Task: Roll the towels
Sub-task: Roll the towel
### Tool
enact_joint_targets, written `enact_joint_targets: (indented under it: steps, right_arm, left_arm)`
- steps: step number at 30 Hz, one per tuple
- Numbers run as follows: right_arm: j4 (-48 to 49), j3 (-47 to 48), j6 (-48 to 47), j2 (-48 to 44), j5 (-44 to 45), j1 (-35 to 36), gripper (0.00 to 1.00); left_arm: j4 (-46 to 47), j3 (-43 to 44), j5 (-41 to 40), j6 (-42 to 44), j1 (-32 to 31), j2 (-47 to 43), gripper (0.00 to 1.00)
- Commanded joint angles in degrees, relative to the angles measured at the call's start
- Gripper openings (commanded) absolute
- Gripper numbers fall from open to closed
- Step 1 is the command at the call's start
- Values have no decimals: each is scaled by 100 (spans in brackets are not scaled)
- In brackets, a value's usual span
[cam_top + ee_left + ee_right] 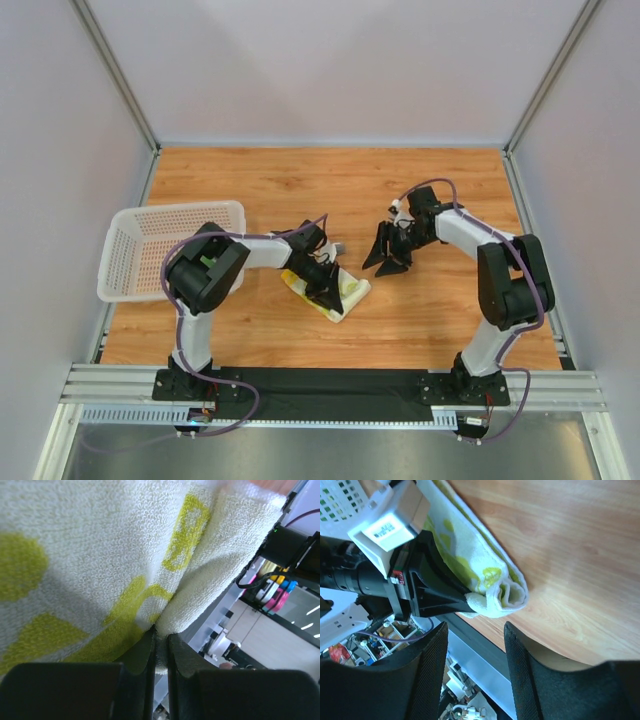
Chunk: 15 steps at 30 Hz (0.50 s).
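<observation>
Pinching with my left claw (161, 641), I have its two dark fingers (185, 680) nearly together on a folded edge of the lime-yellow towel (100, 555), with a thin strip of terry cloth caught between them. Pale looped pile with lime-yellow shapes fills most of my left wrist view. My right claw (476, 630) stands open, its tips spread with nothing between them, and it is clear of the towel. Beyond those tips the near end of the towel shows as a loose roll, its layers curled in on themselves, resting on the wooden surface (560, 540). My left claw is clamped on the cloth just beside that curled end. From above, the towel lies near the middle of the surface, a little to the left and skewed to its edges. My left claw is on top of it and my right claw is to its right, near but not touching. A white mesh basket (180, 210) sits at the left side of the surface, left of the towel and not touching it
</observation>
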Motion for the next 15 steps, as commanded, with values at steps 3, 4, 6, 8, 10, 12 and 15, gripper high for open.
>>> enact_joint_targets:
  steps: [3,4,6,8,10,12,15]
  right_arm:
    - [717,-642,339,-486,-206,156,50]
    - [848,-722,374,-512,-189,156,50]
    - [928,-924,418,-556,-119,182,49]
    - [1051,-1074,453,-644,48,191,48]
    - [1200,-1258,480,-636,127,199,48]
    - [1332,-1355,532,-609,163,252,48]
    - [1840,-1487,655,-469,198,349,48]
  left_arm:
    - [-106,85,368,-390,224,127,9]
    - [-88,76,404,-443,259,162,9]
    - [-88,67,474,-592,365,215,9]
    - [-132,76,492,-637,444,276,9]
    - [-175,76,589,-707,514,338,9]
    - [-228,111,659,-716,567,452,9]
    - [-430,181,651,-663,646,601,10]
